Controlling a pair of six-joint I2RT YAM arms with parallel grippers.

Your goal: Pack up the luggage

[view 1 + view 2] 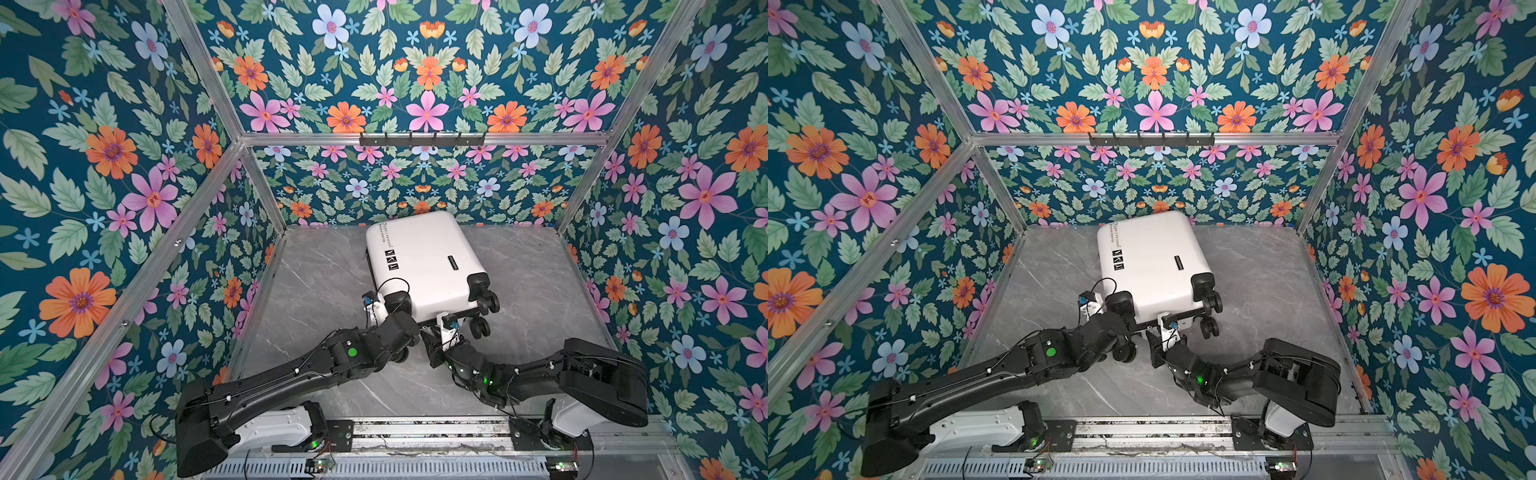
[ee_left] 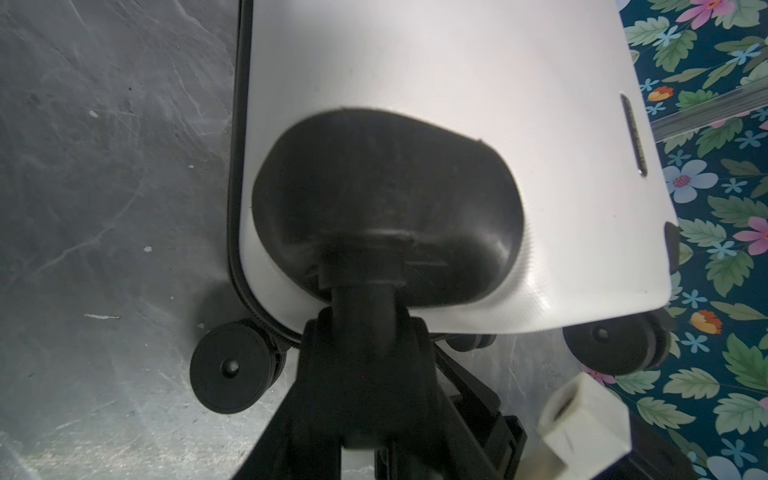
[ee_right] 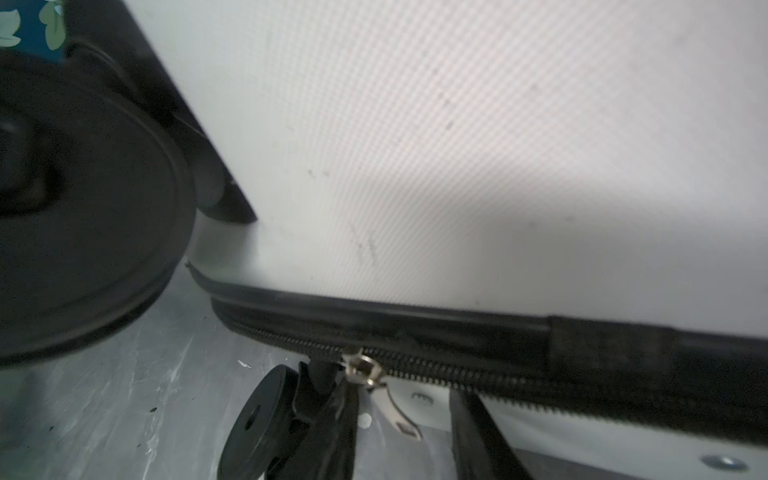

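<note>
Closest to me, the left gripper (image 2: 365, 332) is clamped on the black caster stem (image 2: 365, 299) at the near left corner of the luggage (image 1: 424, 262). The right gripper (image 3: 405, 415) sits at the case's near edge with its jaws partly apart, the metal zipper pull (image 3: 392, 409) lying between them but not pinched. The white case lies flat and closed on the grey marble table (image 1: 324, 266), wheels (image 1: 480, 328) toward the arms, its far end near the flowered back wall (image 1: 415, 187).
</note>
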